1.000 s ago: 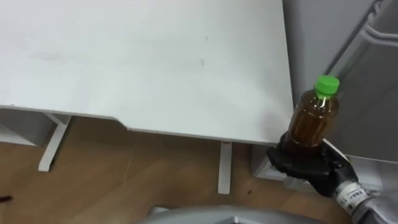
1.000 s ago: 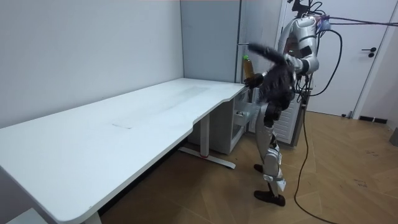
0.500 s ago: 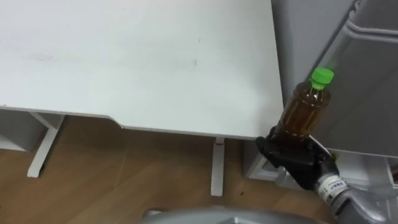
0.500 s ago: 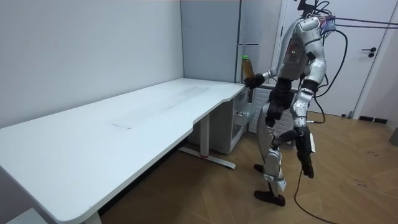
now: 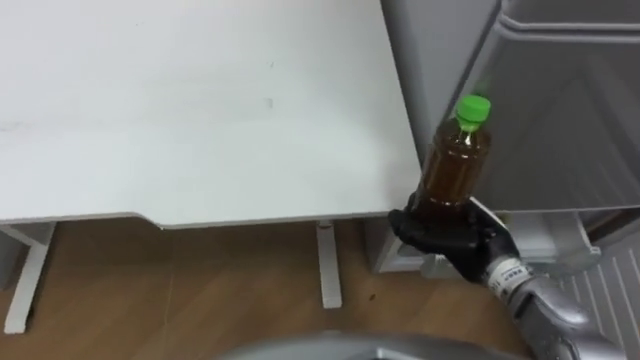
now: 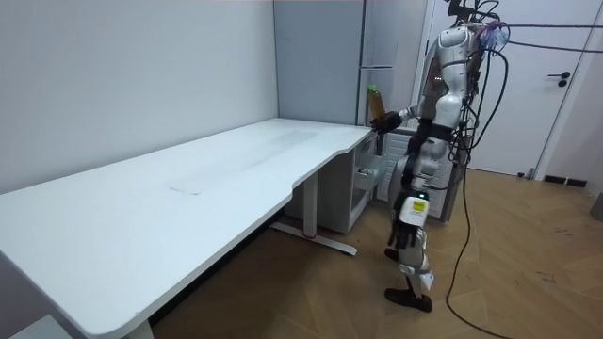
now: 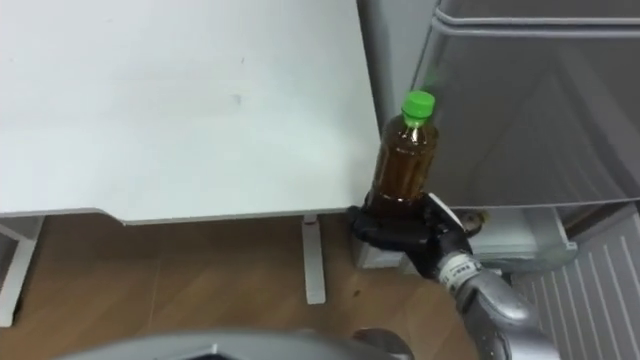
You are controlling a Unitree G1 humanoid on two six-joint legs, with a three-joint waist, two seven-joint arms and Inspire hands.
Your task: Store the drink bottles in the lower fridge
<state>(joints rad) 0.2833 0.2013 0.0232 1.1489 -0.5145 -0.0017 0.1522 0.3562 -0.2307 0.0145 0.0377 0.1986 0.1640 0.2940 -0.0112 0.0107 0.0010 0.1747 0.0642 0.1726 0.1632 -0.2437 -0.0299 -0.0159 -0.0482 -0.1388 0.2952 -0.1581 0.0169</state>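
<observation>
Right hand (image 5: pixel 445 232) was closed around the lower part of the bottle (image 5: pixel 455 165), dark fingers wrapped round its base. The bottle held amber drink and had a green cap (image 5: pixel 473 108). It was almost upright, with the top leaning a little toward the fridge (image 5: pixel 560 100). It was held in the air just past the right edge of the white table (image 5: pixel 200 100), touching neither the table nor the fridge, as far as could be seen. It sat in front of the grey fridge front, with a white lower part of the fridge (image 5: pixel 545 245) behind the wrist. Wood floor (image 5: pixel 200 290) lay below.

In the room view the robot stood upright at the far end of the table next to the fridge, right arm stretched forward with the bottle at about chest height. Left hand (image 6: pixel 402 234) hung down by the leg; couldn't tell if it was open or closed.
</observation>
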